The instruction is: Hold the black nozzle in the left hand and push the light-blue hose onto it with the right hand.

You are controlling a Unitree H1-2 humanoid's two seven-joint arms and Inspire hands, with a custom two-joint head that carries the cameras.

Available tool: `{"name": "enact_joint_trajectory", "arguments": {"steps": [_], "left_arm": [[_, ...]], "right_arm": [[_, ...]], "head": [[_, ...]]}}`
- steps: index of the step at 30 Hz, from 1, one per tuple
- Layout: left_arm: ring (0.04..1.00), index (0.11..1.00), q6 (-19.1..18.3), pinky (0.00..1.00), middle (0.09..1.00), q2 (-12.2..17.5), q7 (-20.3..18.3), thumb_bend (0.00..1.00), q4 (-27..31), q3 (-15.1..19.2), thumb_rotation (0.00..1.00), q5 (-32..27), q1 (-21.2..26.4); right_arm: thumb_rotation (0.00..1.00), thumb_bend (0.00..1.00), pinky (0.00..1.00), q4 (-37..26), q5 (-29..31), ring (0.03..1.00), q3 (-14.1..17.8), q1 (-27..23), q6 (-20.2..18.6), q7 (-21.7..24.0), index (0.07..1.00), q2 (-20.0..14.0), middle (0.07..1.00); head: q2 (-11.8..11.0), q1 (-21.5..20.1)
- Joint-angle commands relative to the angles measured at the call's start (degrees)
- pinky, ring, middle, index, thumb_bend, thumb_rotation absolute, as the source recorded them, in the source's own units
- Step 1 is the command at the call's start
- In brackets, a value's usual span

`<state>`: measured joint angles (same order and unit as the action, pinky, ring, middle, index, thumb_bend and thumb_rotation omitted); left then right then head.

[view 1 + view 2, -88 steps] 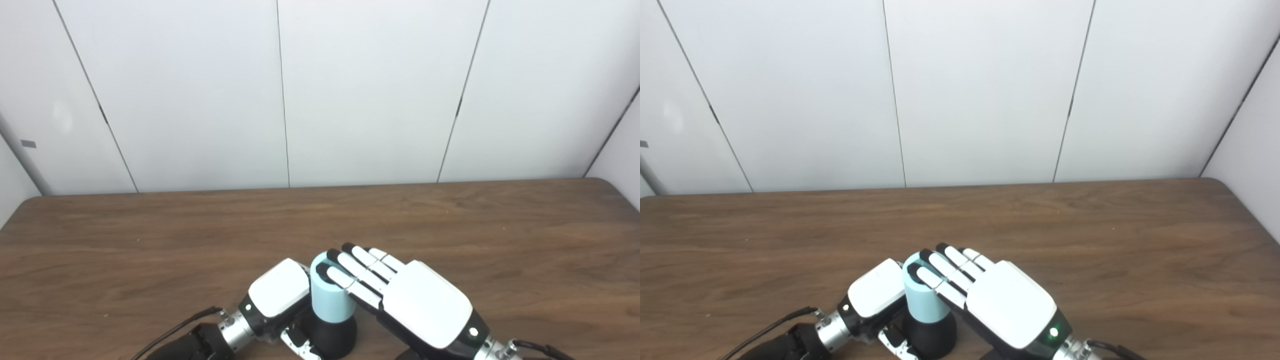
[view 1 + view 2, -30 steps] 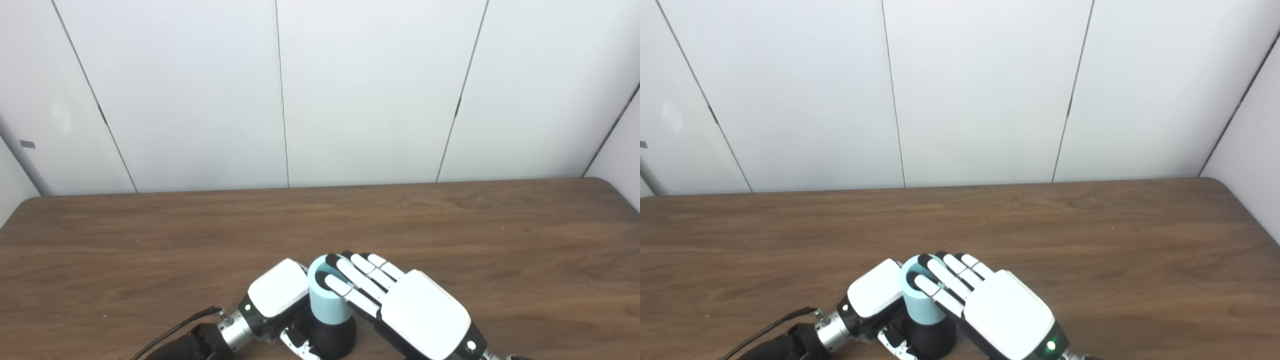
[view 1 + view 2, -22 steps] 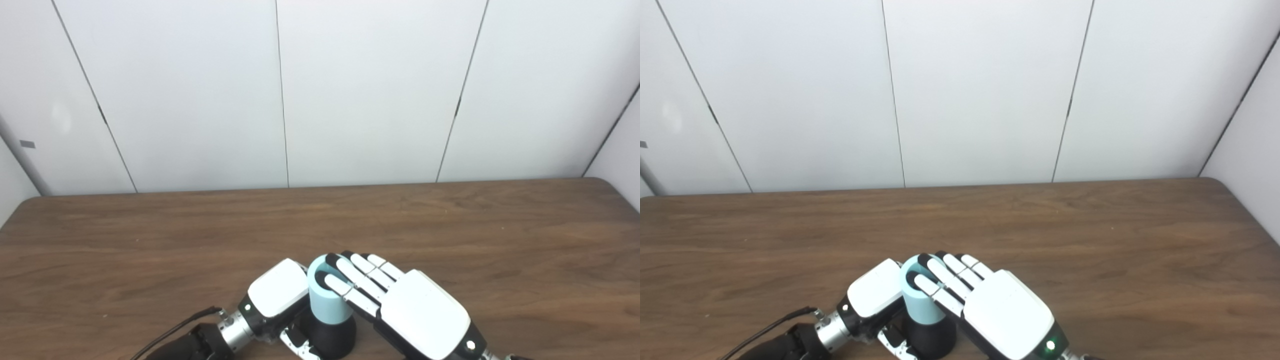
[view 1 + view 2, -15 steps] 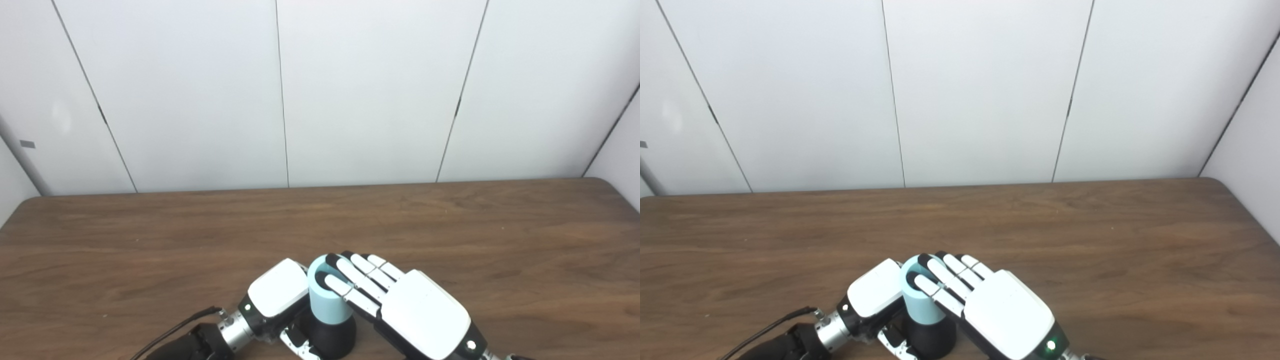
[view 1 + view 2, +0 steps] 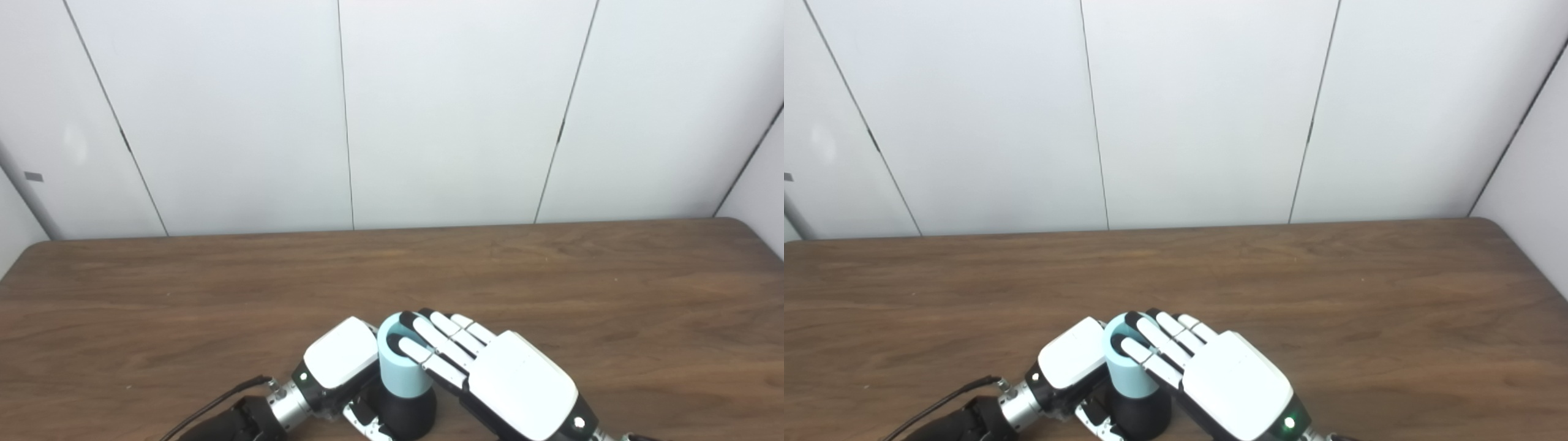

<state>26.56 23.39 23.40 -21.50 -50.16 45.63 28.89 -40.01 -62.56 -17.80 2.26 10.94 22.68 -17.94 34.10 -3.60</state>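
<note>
Light-blue hose [image 5: 402,367] stands upright on the black nozzle [image 5: 406,416]. Left of the hose, the left hand [image 5: 340,361] grips the nozzle; right of it, the right hand [image 5: 490,373] lays flat, extended fingers [image 5: 422,343] over its top, above the table [image 5: 184,294].

Bright, even light; soft shadows; sharp

I seem to be in a bare lab or test cell: a plain wood-grain worktop [image 5: 184,294] stands against blank white wall panels [image 5: 453,110] split by thin dark seams, closing in on three sides.
</note>
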Motion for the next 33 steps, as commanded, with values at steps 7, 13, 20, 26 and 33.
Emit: {"name": "enact_joint_trajectory", "arguments": {"steps": [7,13,20,26,33], "left_arm": [[0.367,0.513,0.36,0.29,0.446,-2.33,-2.20,0.52,-3.44,-4.37,0.00,-0.28,-7.00],[0.369,0.514,0.36,0.29,0.446,-2.39,-2.94,0.52,-3.33,-4.05,0.00,-0.27,-7.05],[0.370,0.512,0.36,0.29,0.446,-2.38,-2.25,0.52,-3.54,-4.35,0.00,0.05,-6.90],[0.358,0.514,0.36,0.28,0.441,-2.36,-2.62,0.52,-3.37,-4.10,0.00,0.17,-7.01],[0.336,0.518,0.35,0.26,0.435,-2.41,-2.58,0.52,-3.61,-4.31,0.00,0.04,-6.90]], "right_arm": [[0.91,0.87,0.89,2.83,-0.38,0.954,-3.41,3.20,0.27,9.73,0.901,-3.14,0.964],[0.92,0.88,0.90,2.97,-0.42,0.955,-4.05,3.30,-0.55,10.23,0.904,-3.44,0.961],[0.93,0.89,0.88,3.52,-0.43,0.955,-4.34,3.52,-0.68,9.55,0.909,-3.55,0.963],[0.93,0.89,0.89,3.56,-0.12,0.957,-4.49,3.18,-0.87,9.47,0.907,-3.52,0.964],[0.92,0.88,0.90,3.08,0.61,0.959,-4.52,2.33,-1.45,10.21,0.910,-3.55,0.964]], "head": [[0.13,0.02],[0.10,0.16],[0.08,0.15],[0.13,0.08],[0.13,0.08]]}}
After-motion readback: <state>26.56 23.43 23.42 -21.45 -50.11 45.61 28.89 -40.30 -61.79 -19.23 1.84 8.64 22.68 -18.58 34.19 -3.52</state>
